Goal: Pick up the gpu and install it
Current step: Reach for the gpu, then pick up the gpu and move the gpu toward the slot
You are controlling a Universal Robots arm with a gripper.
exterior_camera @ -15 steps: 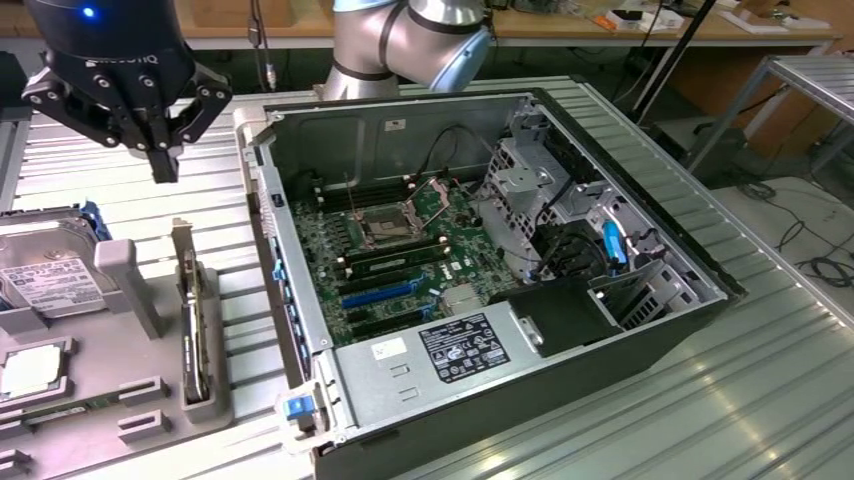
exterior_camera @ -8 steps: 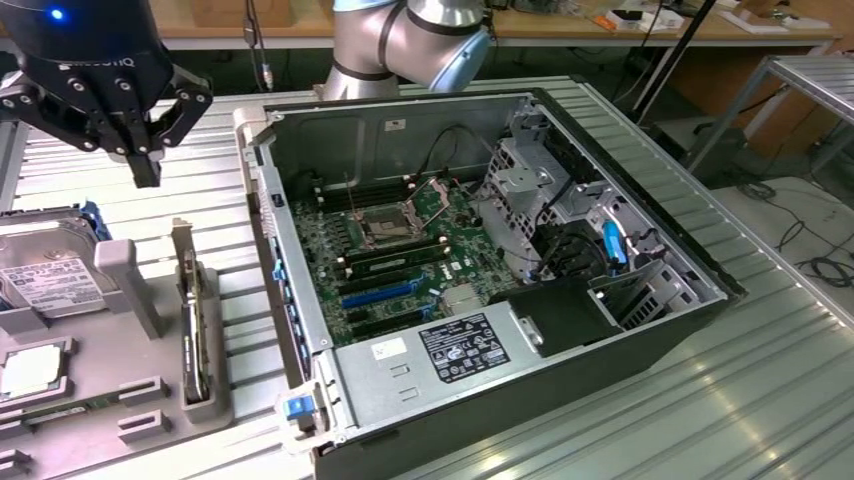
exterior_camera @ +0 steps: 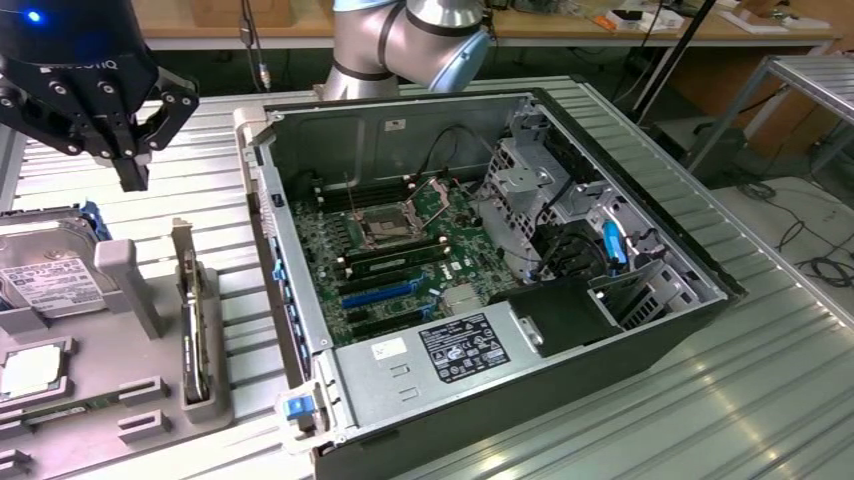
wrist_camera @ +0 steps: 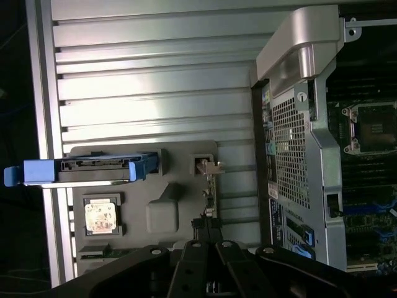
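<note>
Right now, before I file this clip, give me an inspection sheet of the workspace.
Surface: ribbed metal table, grey parts holder on it.
Job's things: gpu on edge in the holder; computer case open.
Clutter: hard drive, processor, memory stick in the holder.
Grippers: gripper shut, empty, hovering over the holder.
Cables: black leads inside the case; loose cables on the floor.
Surroundings: wooden benches behind.

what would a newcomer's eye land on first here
The big black computer tower case lies open on the ribbed metal table in the middle of the exterior view, its green motherboard exposed. Next comes the black robot gripper, shut and empty, hanging at the exterior view's upper left above a grey parts holder, where the thin dark gpu card stands on edge in a slot.
</note>
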